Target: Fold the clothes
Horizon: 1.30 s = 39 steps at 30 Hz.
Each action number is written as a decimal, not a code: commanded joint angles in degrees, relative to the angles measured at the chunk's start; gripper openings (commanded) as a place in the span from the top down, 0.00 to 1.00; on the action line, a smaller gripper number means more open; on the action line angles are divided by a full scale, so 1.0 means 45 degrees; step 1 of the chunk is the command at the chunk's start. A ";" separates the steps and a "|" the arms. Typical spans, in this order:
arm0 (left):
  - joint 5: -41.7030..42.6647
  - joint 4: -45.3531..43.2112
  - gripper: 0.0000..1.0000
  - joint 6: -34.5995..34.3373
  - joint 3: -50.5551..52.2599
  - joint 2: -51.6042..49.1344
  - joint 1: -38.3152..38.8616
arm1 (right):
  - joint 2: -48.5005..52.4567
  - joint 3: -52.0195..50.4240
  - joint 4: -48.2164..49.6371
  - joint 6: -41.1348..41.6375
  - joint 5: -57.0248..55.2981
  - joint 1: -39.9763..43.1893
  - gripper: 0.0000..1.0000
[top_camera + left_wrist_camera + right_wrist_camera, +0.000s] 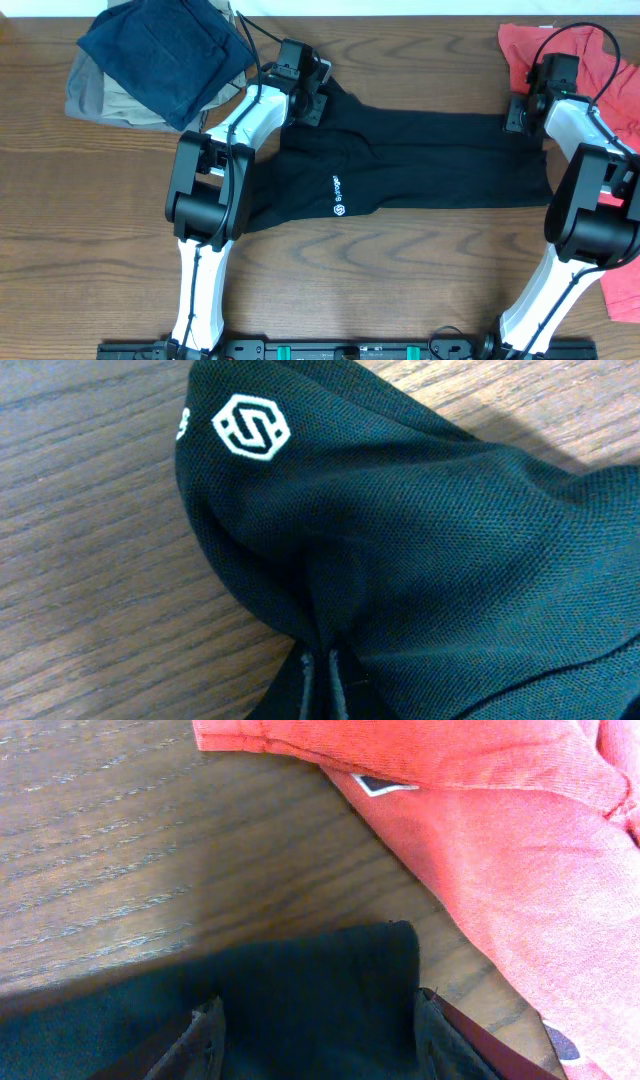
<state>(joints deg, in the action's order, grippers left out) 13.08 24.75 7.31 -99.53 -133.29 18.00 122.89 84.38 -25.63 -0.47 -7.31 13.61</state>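
The black garment (420,160) lies spread across the counter's middle, nearer the far edge. The left gripper (322,685) pinches a bunched fold (white logo (250,427) showing). The right gripper (320,1040) stands spread over the garment's right end, beside red clothing (500,840).

Light: bright, even, from above.
Overhead view: sharp throughout; soft shadows beside the arms on the counter (420,280); pale washed-out strip along the top edge.
Left wrist view: black garment (430,530) weave crisp; left end effector (322,685) at the bottom edge blurred.
Right wrist view: broad soft shadow across the wood; red garment (520,860) well lit, slightly soft.
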 commanded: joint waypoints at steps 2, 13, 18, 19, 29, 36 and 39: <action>-0.0486 0.0486 0.95 -0.0214 0.0374 -0.0393 -0.0151 | 0.0223 0.0151 -0.0049 0.0185 0.0010 0.0384 0.38; -0.0486 0.0491 0.94 -0.0214 0.0374 -0.0393 -0.0151 | 0.0223 0.0151 0.0199 0.0670 0.1661 0.1059 0.32; -0.0486 0.0486 0.94 -0.0214 0.0374 -0.0393 -0.0151 | 0.0272 0.0151 0.0398 0.0806 0.1787 0.1078 0.43; -0.0486 0.0486 0.94 -0.0219 0.0374 -0.0393 -0.0151 | 0.0325 0.0151 0.0413 0.0806 0.1792 0.1064 0.47; -0.0486 0.0491 0.94 -0.0219 0.0374 -0.0393 -0.0151 | 0.0933 0.0155 0.0554 0.0811 0.2055 0.1073 0.73; -0.0476 0.0525 0.94 -0.0398 0.0374 0.0189 -0.0151 | 0.0928 0.0248 0.0466 0.1166 0.1977 0.1326 0.99; -0.0486 0.0622 0.94 -0.0398 0.0374 0.0797 -0.0151 | 0.0928 0.0248 0.0408 0.1564 0.1967 0.1443 0.99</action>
<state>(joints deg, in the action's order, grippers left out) 12.67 26.52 6.02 -99.31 -132.38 17.82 124.77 85.19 -23.05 4.21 3.18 18.76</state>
